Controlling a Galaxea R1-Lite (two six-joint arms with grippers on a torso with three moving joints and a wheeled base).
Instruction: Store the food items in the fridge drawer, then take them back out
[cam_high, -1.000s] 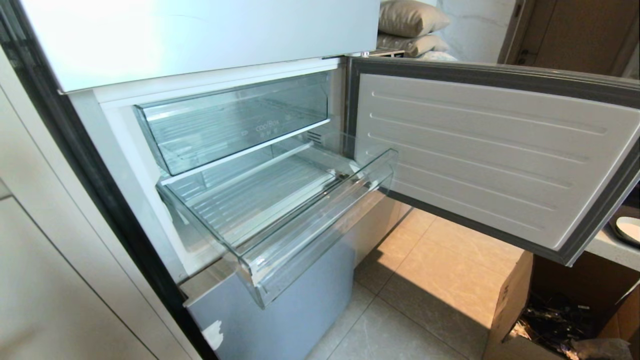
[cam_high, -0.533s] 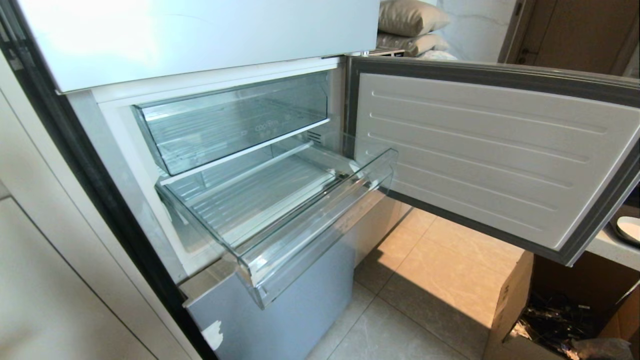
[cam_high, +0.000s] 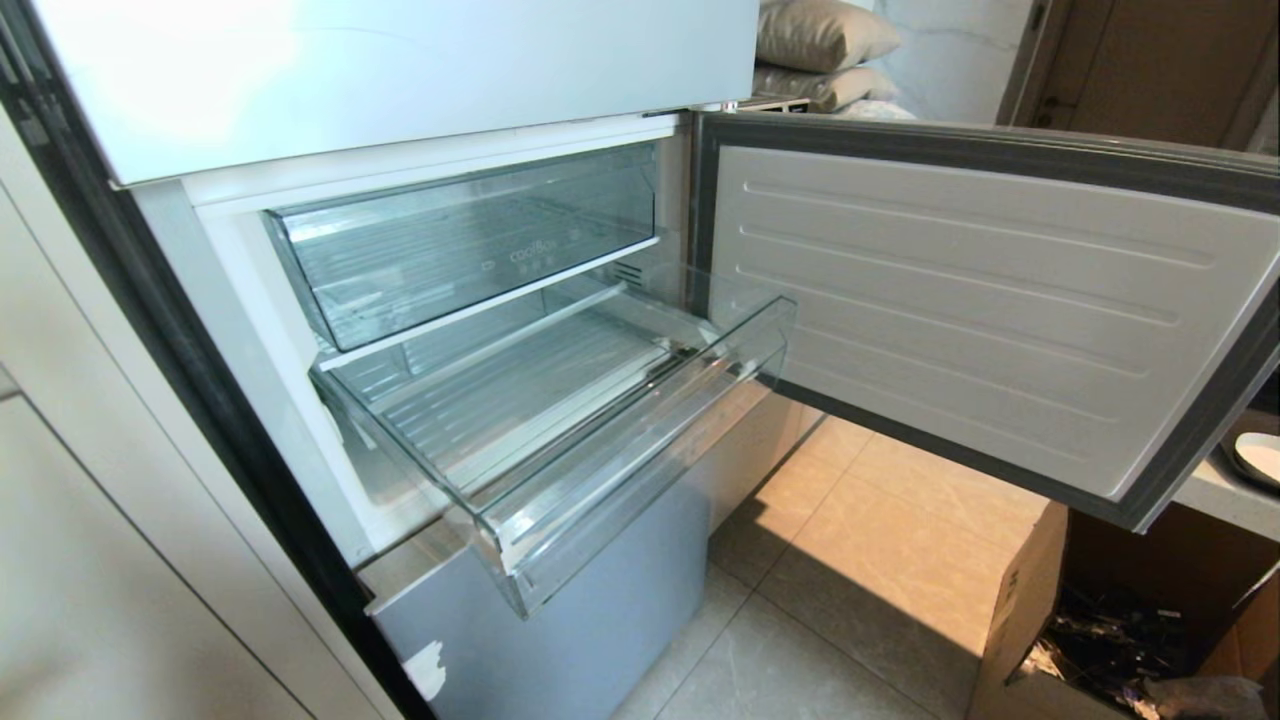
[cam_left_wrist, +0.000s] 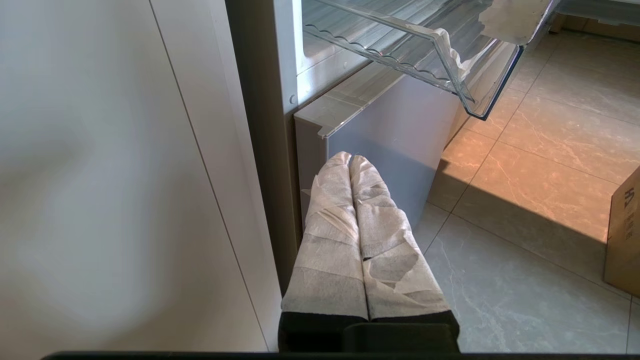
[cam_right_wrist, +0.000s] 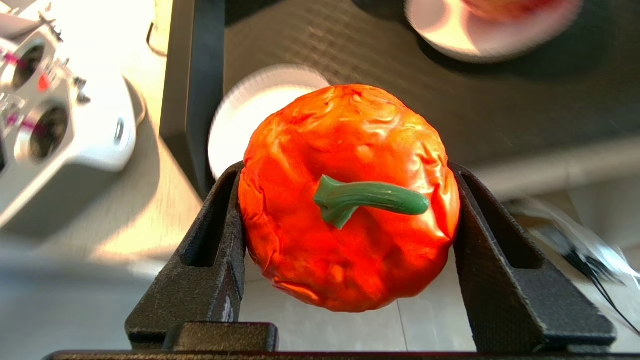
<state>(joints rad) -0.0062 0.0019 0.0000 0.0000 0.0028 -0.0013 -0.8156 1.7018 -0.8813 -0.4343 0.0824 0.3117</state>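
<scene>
Between the right gripper (cam_right_wrist: 345, 200) jaws, bell pepper pinched, left gripper (cam_left_wrist: 350, 162) jaws pressed together, fridge drawer (cam_high: 640, 460) pulled out.

Tiled floor (cam_high: 850, 560), beige and grey, carries a cardboard box (cam_high: 1020, 610) at the right under the open fridge door; pulled-out fridge drawer (cam_high: 640, 450) shows a bare ribbed bottom; bench (cam_right_wrist: 165, 190) holds a white remote controller (cam_right_wrist: 60, 115).

Right gripper (cam_right_wrist: 345, 210), black fingers (cam_right_wrist: 210, 240) spread and pressed against both sides of the bell pepper, left gripper (cam_left_wrist: 350, 161), cloth-wrapped fingers pressed together, low beside the fridge drawer (cam_left_wrist: 450, 65)
</scene>
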